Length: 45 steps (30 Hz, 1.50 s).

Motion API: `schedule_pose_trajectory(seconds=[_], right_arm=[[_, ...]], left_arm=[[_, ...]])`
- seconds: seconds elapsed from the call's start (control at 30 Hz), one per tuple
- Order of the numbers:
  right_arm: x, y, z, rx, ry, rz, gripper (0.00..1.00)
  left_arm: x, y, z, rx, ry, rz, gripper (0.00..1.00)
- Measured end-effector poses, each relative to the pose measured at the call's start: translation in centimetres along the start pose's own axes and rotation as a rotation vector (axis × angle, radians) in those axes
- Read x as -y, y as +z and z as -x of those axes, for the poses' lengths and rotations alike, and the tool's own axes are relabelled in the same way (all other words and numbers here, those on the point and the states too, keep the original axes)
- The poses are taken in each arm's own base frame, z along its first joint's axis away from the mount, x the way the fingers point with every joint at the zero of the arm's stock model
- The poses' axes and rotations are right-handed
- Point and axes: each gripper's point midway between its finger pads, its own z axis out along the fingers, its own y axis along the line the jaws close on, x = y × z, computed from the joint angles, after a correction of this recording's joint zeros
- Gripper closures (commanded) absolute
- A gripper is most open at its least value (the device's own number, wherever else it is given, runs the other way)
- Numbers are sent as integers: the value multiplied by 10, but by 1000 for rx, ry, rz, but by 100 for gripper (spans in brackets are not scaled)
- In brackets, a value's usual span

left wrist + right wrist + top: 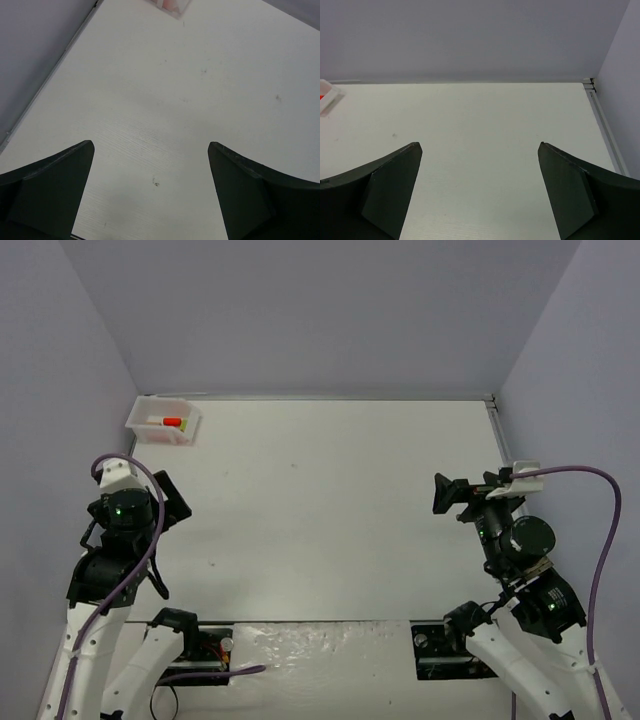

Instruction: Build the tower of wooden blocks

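No built wood block tower shows. A clear plastic tray stands at the far left corner of the table, with small red and lime-green pieces inside. Its corner shows at the top of the left wrist view and at the left edge of the right wrist view. My left gripper is open and empty at the left side, well short of the tray; its fingers frame bare table. My right gripper is open and empty at the right side.
The white table is enclosed by grey walls at the back and both sides. A metal rail runs along the right edge. The arm bases and cables sit at the near edge.
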Motion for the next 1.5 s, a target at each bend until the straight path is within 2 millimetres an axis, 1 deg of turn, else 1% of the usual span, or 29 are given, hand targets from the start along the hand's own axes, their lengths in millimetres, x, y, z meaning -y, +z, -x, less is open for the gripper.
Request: schedule_pose_trajectory(seconds=[0.27, 0.47, 0.53, 0.6, 0.7, 0.77, 0.83, 0.93, 1.07, 1.2, 1.27, 1.33, 1.4, 1.5], right_arm=[[-5, 1, -2, -9, -11, 19, 0], [-9, 0, -3, -11, -17, 38, 0], [-11, 0, -3, -11, -17, 43, 0], [-12, 0, -3, -12, -18, 49, 0], [-13, 1, -4, -16, -22, 49, 0], [-13, 3, -7, -28, -29, 46, 0], [-15, 8, -13, -51, -42, 45, 0], [-20, 19, -26, -105, -66, 45, 0], [-29, 31, -45, -177, -98, 69, 0], [-36, 39, -55, -222, -118, 86, 0], [-39, 43, -59, -240, -126, 92, 0], [-41, 47, -64, -259, -132, 98, 0], [-44, 49, -69, -278, -137, 106, 0], [-47, 53, -76, -303, -135, 113, 0]], left_arm=[[2, 14, -7, -44, -11, 45, 3], [4, 22, -5, -56, -45, 82, 3], [4, 28, -4, -66, -52, 110, 3], [3, 35, 2, -68, -77, 147, 3], [5, 54, 22, -73, -144, 209, 3], [7, 72, 37, -72, -192, 250, 3], [8, 95, 46, -79, -232, 290, 3], [0, 129, 54, -103, -286, 364, 3], [-18, 184, 66, -117, -383, 453, 3], [-31, 248, 63, -169, -469, 490, 3], [-34, 285, 61, -189, -503, 491, 3], [-33, 314, 57, -205, -524, 481, 4], [-31, 334, 51, -232, -534, 479, 6], [-23, 365, 59, -211, -556, 448, 10]])
